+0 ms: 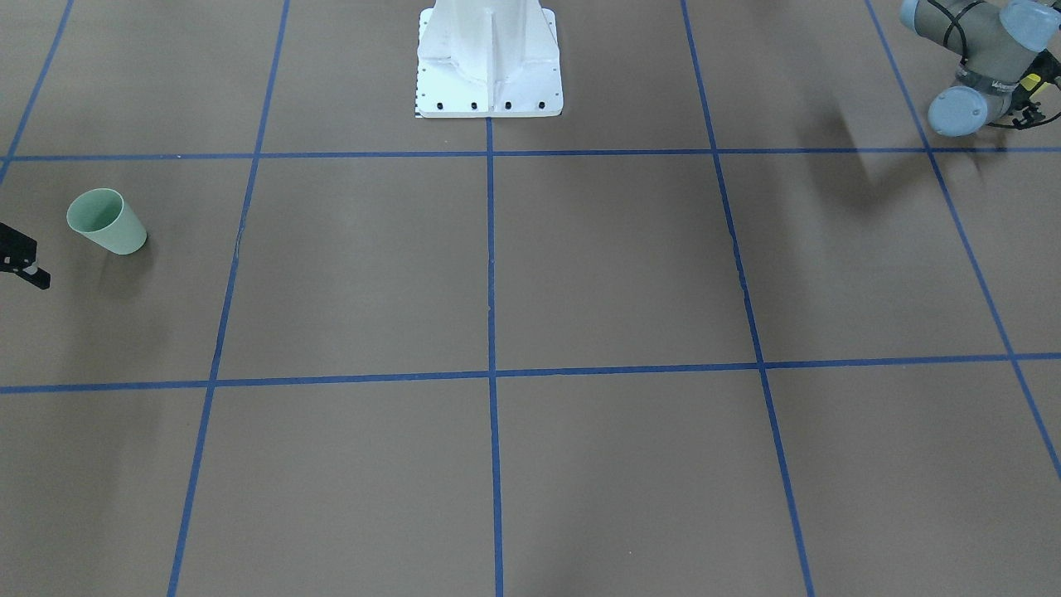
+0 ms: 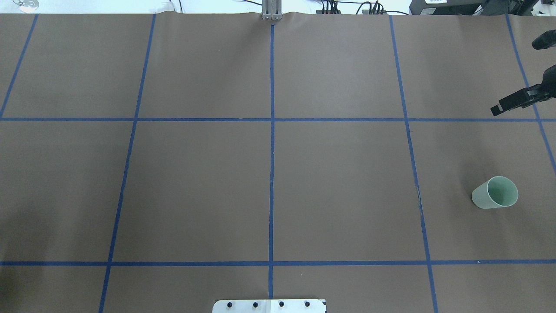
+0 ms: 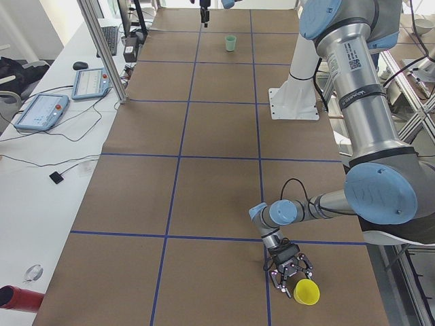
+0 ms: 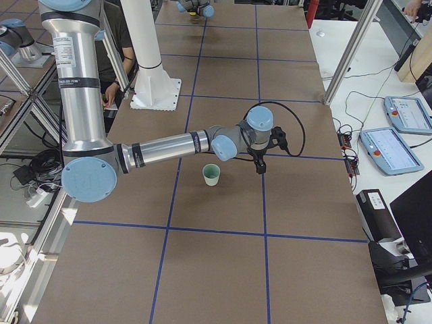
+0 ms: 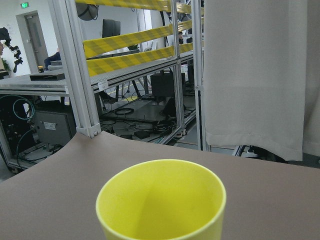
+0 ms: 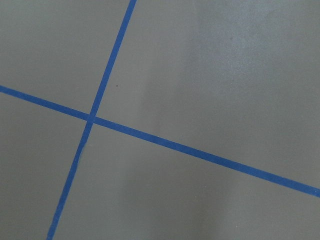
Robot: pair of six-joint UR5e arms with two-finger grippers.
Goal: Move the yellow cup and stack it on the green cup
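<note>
1. Front-facing: The green cup stands upright on the brown table near the view's left edge. A tip of the right gripper juts in just beside it, not touching. Whether its jaws are released or clenched cannot be told. The left arm sits in the top-right corner, and the white base at top centre.
2. Overhead: The green cup sits in the middle row's right-hand square. The right gripper enters from the right edge, beyond the cup and apart from it. Its jaws are only partly in view.
3. Exterior left: At the table's near end, the left gripper hangs low with its fingers at the yellow cup, which is upright. Whether it grasps the cup cannot be told. The green cup stands well apart, at the far end.
4. Exterior right: The right gripper points down just beside the green cup, clear of it.
5. Left wrist: The yellow cup's open mouth fills the lower frame, with the table behind it.
6. Right wrist: Two blue tape lines cross on the table.
</note>
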